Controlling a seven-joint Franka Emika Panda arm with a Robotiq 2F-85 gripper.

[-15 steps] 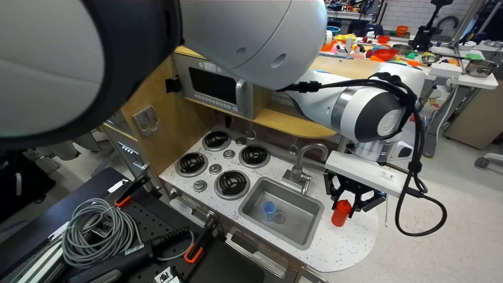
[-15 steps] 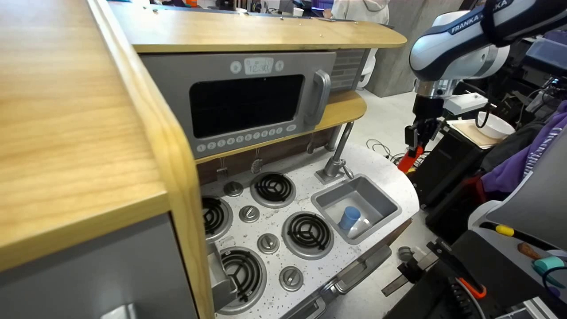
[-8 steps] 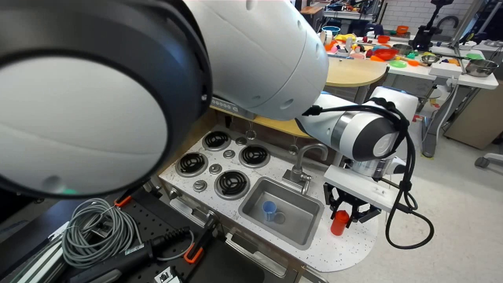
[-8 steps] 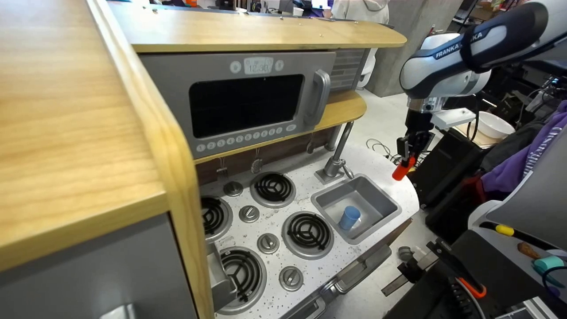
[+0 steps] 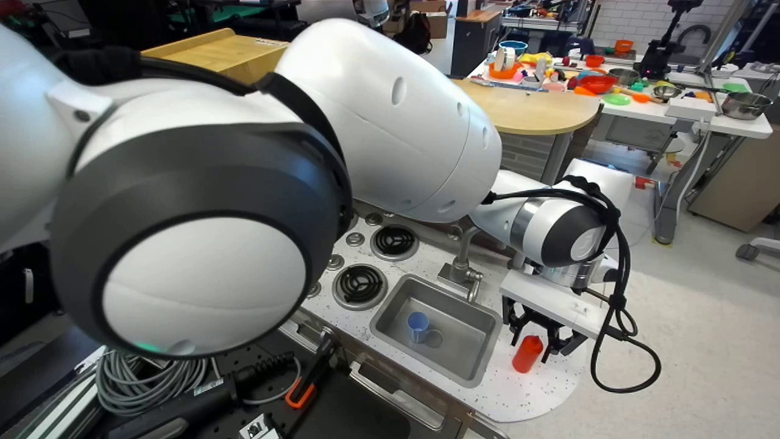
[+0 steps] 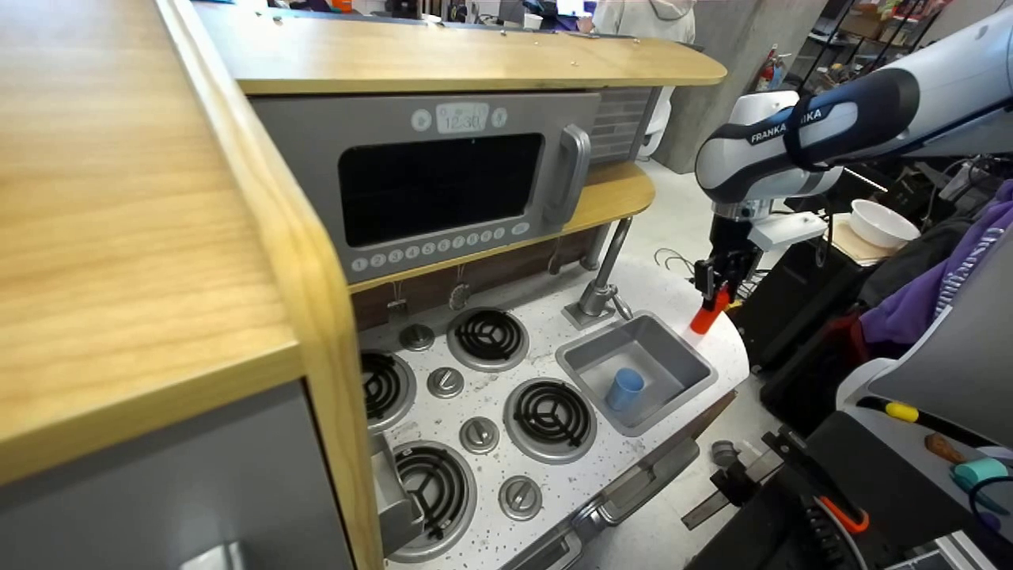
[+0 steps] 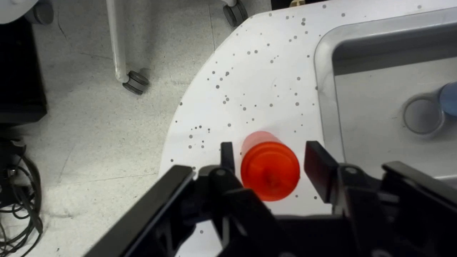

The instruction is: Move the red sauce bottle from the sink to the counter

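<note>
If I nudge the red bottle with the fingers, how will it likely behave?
The red bottle may tip: it looks taller than wide, standing on the counter. If toppled, its round shape would likely let it roll. It could also feel slick between the fingers, since its top looks smooth and shiny.

Slim gaps between fingers (image 7: 320, 173) and red bottle (image 7: 270, 171), open counter (image 7: 257, 85) alongside, faucet (image 6: 599, 299) rising beside sink (image 5: 460, 332)

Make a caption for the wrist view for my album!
Bottle on the counter, open claw around it, a bit of cup showing in the sink.
</note>
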